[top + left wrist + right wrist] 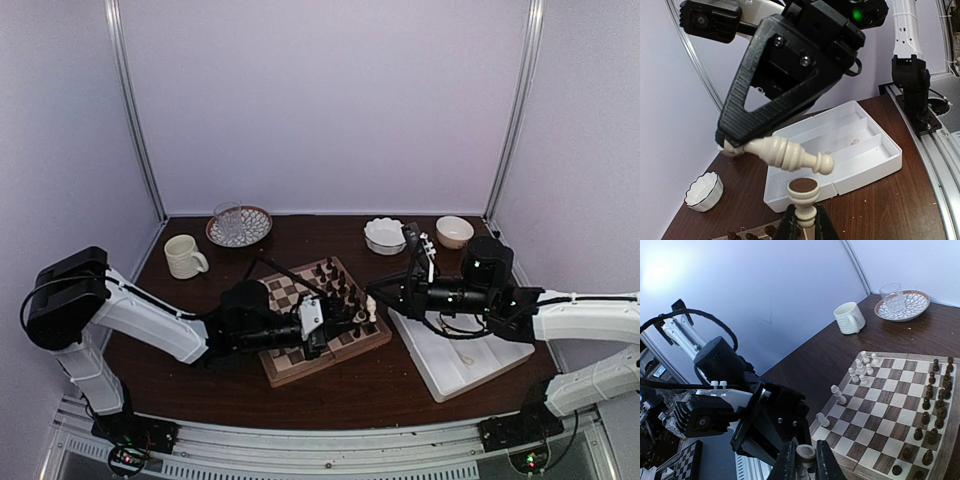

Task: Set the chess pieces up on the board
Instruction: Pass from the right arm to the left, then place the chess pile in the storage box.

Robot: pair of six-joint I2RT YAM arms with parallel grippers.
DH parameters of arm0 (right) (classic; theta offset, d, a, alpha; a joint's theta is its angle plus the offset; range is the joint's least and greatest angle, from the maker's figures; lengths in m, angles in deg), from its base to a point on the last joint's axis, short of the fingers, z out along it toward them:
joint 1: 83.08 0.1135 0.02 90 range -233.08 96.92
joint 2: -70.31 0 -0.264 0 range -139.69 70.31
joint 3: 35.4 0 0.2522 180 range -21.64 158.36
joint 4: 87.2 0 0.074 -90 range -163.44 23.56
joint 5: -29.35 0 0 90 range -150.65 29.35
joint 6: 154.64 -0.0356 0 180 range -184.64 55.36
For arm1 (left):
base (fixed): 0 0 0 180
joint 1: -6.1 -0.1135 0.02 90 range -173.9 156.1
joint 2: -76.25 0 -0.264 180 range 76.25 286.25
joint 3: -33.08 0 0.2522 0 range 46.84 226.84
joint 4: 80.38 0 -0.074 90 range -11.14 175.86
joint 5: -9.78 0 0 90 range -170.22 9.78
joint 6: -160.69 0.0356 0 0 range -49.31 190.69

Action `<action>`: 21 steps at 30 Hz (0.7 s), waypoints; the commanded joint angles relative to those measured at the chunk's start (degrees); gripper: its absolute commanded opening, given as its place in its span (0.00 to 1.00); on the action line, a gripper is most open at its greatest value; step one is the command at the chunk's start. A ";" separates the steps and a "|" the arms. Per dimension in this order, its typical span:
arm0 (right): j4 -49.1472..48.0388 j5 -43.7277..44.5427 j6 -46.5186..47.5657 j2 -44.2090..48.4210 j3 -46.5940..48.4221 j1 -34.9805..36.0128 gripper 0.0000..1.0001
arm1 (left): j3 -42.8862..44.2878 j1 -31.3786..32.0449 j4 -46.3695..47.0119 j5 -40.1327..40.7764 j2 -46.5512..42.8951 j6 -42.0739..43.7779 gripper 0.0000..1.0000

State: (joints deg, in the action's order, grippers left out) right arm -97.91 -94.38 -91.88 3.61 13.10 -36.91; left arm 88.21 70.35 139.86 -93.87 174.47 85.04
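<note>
Both sets of jaws are shut, each on one cream figure. The left jaws pinch the stem of an upended piece (804, 197), its brown felt base pointing away from the fingers. The right jaws clamp the base end of a sideways piece (785, 152), whose knob hangs just above that felt base; whether they touch I cannot tell.

They meet over the right edge of the board (290, 357), by the narrow strip of table (230, 395) between board and tray (460, 365). Dark pieces (335, 280) stand close behind the left jaws. Open room lies along the near table edge and left of the board, toward the mug (183, 256). The tray's near corner sits close to the table's front edge.

From above, a whole cream piece shows at the right jaws, with the left piece's round base beside it. The left wrist view also separates the two figures and shows the tray's long compartments, holding specks too small to name, plus a scalloped bowl (704, 191). The right wrist view alone lays out the board: cream pieces (862, 369) bunched at the corner nearest the mug, one more upright and one lying nearby, and dark pieces along the opposite side.
</note>
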 commanded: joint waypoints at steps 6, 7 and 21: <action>10.43 21.38 1.33 10.81 -4.21 -5.83 0.00 | -3.03 0.32 -3.98 2.69 -5.45 0.67 0.08; 13.87 26.14 1.92 11.94 -3.79 -6.10 0.00 | -3.06 0.31 -5.93 2.95 -6.34 0.36 0.08; 34.48 67.00 2.73 11.10 -1.43 -8.35 0.06 | 11.84 0.30 -60.71 9.77 -13.45 -4.81 0.08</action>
State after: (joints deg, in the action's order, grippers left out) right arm -69.78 -39.63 -88.23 17.84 9.69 -44.84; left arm 94.59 70.35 98.92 -87.23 160.17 82.98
